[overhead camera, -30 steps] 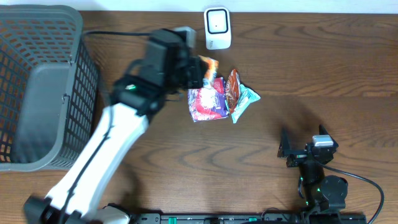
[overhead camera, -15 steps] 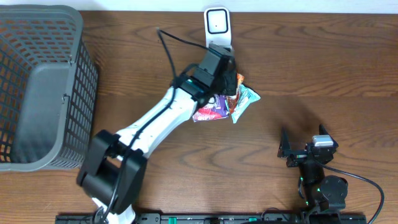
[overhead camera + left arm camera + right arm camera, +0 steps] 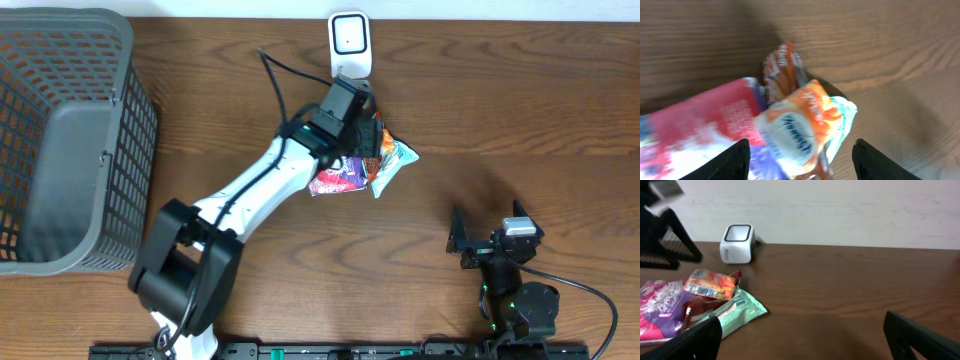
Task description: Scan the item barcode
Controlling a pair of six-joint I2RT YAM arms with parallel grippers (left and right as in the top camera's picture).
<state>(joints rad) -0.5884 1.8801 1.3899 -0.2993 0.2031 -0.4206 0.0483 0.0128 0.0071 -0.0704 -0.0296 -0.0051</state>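
The left gripper [image 3: 800,150] hangs over a small heap of snack packets at upper centre of the overhead view. Its jaws stand apart, with the orange snack packet [image 3: 800,127] between them but touching neither finger, so nothing is held. The packet lies on top of the heap, across a pink packet [image 3: 705,122], a red-brown wrapper [image 3: 782,65] and a mint-green packet [image 3: 846,114]. This probably makes it the easiest one to lift without dragging its neighbours. The white barcode scanner [image 3: 350,45] stands just above the heap at the top edge of the overhead view. It is close enough that a lifted item would need only a short carry to its window. A barcode shows on the orange packet in the right wrist view, and the packet may need turning before it reads. The dark mesh basket [image 3: 60,140] fills the left side, likely the place for scanned goods. The right gripper [image 3: 801,322] sits at lower right with its jaws spread wide and empty, well apart from the heap, leaving the wooden table [image 3: 520,120] free for the left arm.
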